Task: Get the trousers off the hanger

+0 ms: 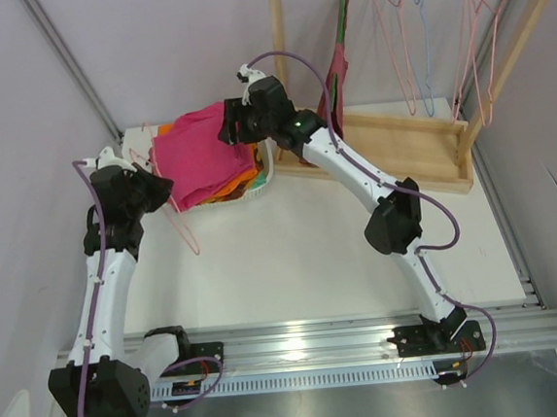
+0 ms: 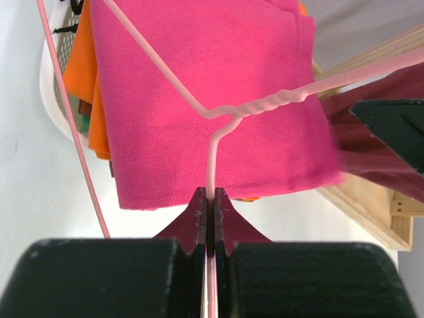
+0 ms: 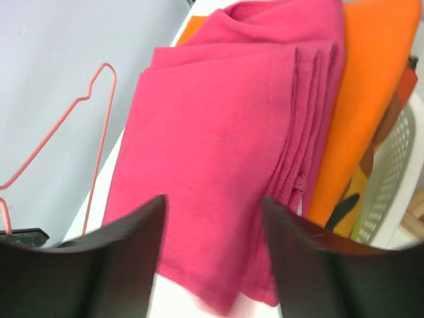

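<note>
The magenta trousers [image 1: 198, 152] lie folded on top of an orange cloth [image 1: 240, 181] in a white basket [image 1: 263, 183]. My left gripper [image 1: 163, 191] is shut on a shoulder wire of the light-pink hanger [image 1: 189, 238]. In the left wrist view the jaws [image 2: 212, 193] pinch that wire, and the hanger's twisted neck [image 2: 265, 106] and arms cross in front of the trousers [image 2: 218, 99]. My right gripper [image 1: 224, 125] hovers over the trousers' far edge. Its fingers [image 3: 213, 202] stand open above the folded fabric [image 3: 225, 146], and the hanger [image 3: 93, 126] is to their left.
A wooden clothes rack [image 1: 420, 147] stands at the back right, carrying pink hangers [image 1: 396, 42], a light-blue hanger [image 1: 424, 30] and a maroon garment [image 1: 336, 67] on a green hanger. The orange cloth [image 3: 364, 99] and the basket rim [image 3: 391, 185] lie right of the trousers.
</note>
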Robot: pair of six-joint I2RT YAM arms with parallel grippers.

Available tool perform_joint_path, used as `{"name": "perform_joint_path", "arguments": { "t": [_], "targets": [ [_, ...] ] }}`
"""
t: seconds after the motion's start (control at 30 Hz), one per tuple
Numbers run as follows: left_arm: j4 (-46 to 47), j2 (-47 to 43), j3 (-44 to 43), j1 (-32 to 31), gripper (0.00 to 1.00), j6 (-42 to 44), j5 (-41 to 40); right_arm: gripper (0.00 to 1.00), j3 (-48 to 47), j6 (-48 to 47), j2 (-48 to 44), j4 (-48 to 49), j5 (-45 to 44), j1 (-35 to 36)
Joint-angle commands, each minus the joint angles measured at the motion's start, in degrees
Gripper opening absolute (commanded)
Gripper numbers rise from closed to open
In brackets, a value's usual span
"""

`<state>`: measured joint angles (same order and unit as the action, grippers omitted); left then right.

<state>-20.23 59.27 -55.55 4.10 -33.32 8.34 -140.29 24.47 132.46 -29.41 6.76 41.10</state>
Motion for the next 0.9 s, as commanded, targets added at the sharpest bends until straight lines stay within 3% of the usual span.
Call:
{"name": "perform_joint_path", "arguments": {
  "t": [0.0,0.13,0.23,0.33,0.47,0.63,0.87],
  "targets": [
    [-1.29,-0.29,-6.13,1.00,0.00,2.38,0.98,0.70,-2.71,-3.54,-5.54,-3.80,0.97,-0.14],
    [-5.86,-0.38,-11.68,1.35,0.00,3.88,-0.16,0.72,-0.96,-4.87,-8.44,-5.05,1.76,-0.06],
    [-7.45,-1.08,-16.32,1.61,0.00,4.14,-0.16,0.67,0.01,-5.66,-9.94,-4.69,1.94,0.38],
    [-8.77,-1.87,-19.75,1.70,0.00,3.97,0.71,0.59,0.02,-5.57,-10.56,-4.17,2.99,1.43],
    [-6.24,-2.31,-21.01,1.70,0.00,3.00,4.66,0.39,1.50,-5.13,-10.12,-0.57,5.80,3.72],
    [8.24,-1.44,-11.54,1.97,0.00,2.21,14.13,0.11,3.18,-3.20,-6.08,4.88,7.30,4.16],
    [28.82,1.46,0.35,1.97,0.00,-3.32,19.25,0.00,10.11,-5.13,-3.88,6.29,3.34,3.20]
  ]
}}
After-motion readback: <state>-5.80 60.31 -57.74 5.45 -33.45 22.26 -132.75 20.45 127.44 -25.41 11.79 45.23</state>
